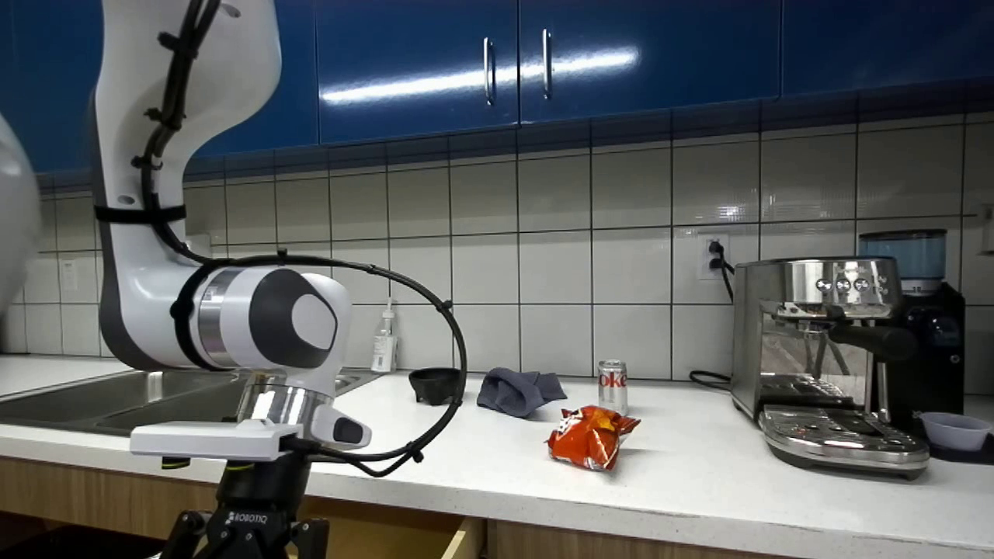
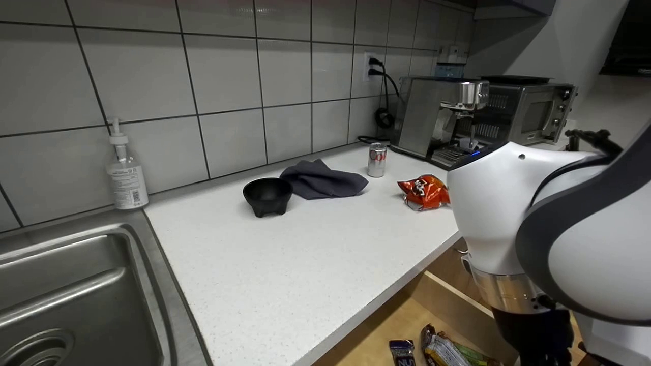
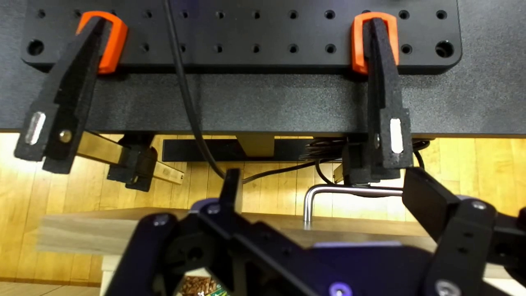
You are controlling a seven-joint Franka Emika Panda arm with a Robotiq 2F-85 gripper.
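My gripper [image 3: 324, 187] is open and empty, its two black fingers spread wide in the wrist view. A silver bar handle [image 3: 353, 190] on the wooden drawer front [image 3: 267, 222] shows between the fingers. I cannot tell whether they touch it. The gripper [image 1: 248, 536] points down at the bottom of an exterior view, its fingertips cut off. The drawer [image 2: 447, 292] is pulled open below the counter. It holds a dark blue snack packet [image 2: 402, 351] and several other packets [image 2: 442, 351]. Part of a packet [image 3: 199, 285] shows in the wrist view.
On the counter [image 2: 285, 264] are a black bowl [image 2: 268, 195], grey cloth [image 2: 325, 182], silver can [image 2: 377, 160], orange chip bag [image 1: 592, 437] and coffee machine [image 1: 823, 349]. A sink [image 2: 61, 284] lies at one end. The robot's table [image 3: 254, 102] with orange-tipped clamps [image 3: 384, 82] faces the drawer.
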